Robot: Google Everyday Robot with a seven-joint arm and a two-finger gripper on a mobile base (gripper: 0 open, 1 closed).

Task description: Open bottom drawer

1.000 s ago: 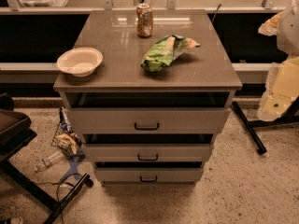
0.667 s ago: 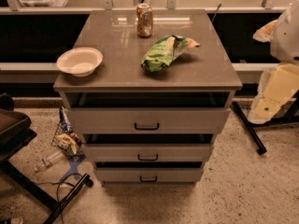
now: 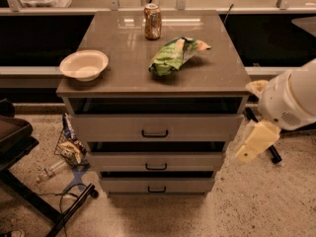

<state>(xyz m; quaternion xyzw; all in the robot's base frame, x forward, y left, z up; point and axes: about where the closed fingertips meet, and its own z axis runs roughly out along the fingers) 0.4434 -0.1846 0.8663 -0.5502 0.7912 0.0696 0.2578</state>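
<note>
The bottom drawer [image 3: 157, 185] is the lowest of three grey-beige drawer fronts on the cabinet. It has a small black bar handle [image 3: 157, 189]. A dark gap shows above its front, as above the two drawers over it. My gripper [image 3: 253, 144] hangs from the white arm [image 3: 291, 100] at the right of the cabinet. It is higher than the middle drawer [image 3: 156, 161], just off the cabinet's right side, and touches nothing. It is above and to the right of the bottom drawer's handle.
On the cabinet top [image 3: 217, 75] stand a white bowl [image 3: 84, 64], a soda can [image 3: 152, 21] and a green chip bag [image 3: 175, 55]. Litter and a bottle [image 3: 66, 154] lie on the floor at left, by a black chair frame [image 3: 19, 147]. A black stand leg [image 3: 271, 154] is at right.
My arm and gripper have moved down and to the left, closer to the cabinet's right side. The drawers and the things on top have not moved.
</note>
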